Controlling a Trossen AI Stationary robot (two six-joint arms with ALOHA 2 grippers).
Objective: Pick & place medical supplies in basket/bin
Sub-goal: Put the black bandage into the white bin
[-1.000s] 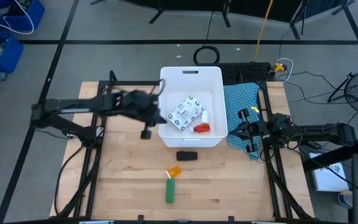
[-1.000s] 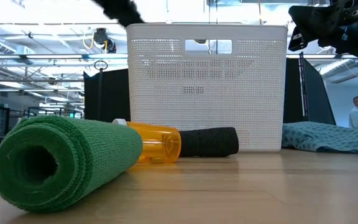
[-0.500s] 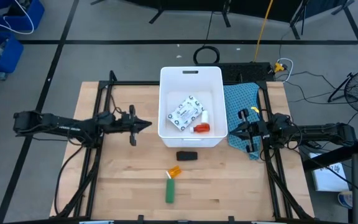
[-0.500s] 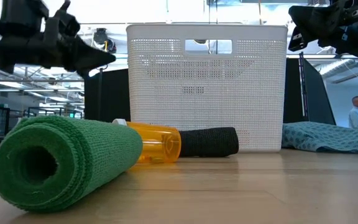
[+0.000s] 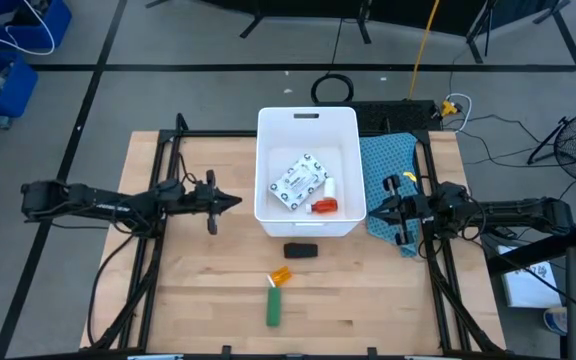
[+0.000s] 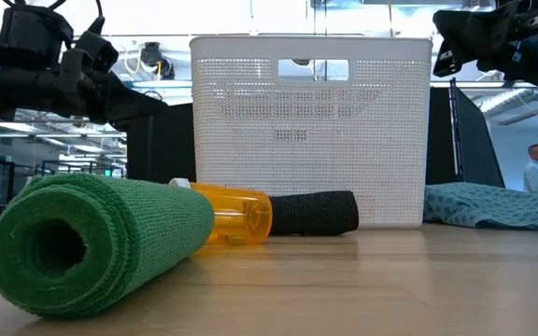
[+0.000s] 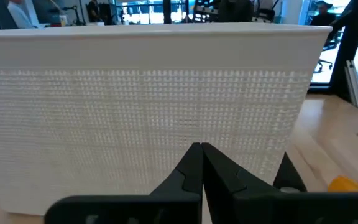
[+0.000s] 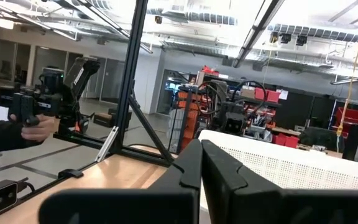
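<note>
— What lies around the table (image 5: 198, 290)?

— A grey floor (image 5: 168, 40) crossed by dark lines, a blue crate (image 5: 13, 35) at one corner, cables (image 5: 498, 130) trailing to the side.

— And further back?

— An open hall: ceiling beams and pipes (image 8: 185, 15), strip lights (image 8: 2, 23), glass partitions (image 6: 54, 154), red shelving (image 8: 263, 96). A person (image 6: 537, 173) stands far off.

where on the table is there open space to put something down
Bare wood lies left of the white bin, under the shut left gripper, and right of the green roll. Crowded: just in front of the bin, with black piece and orange bottle, and the cloth.
</note>
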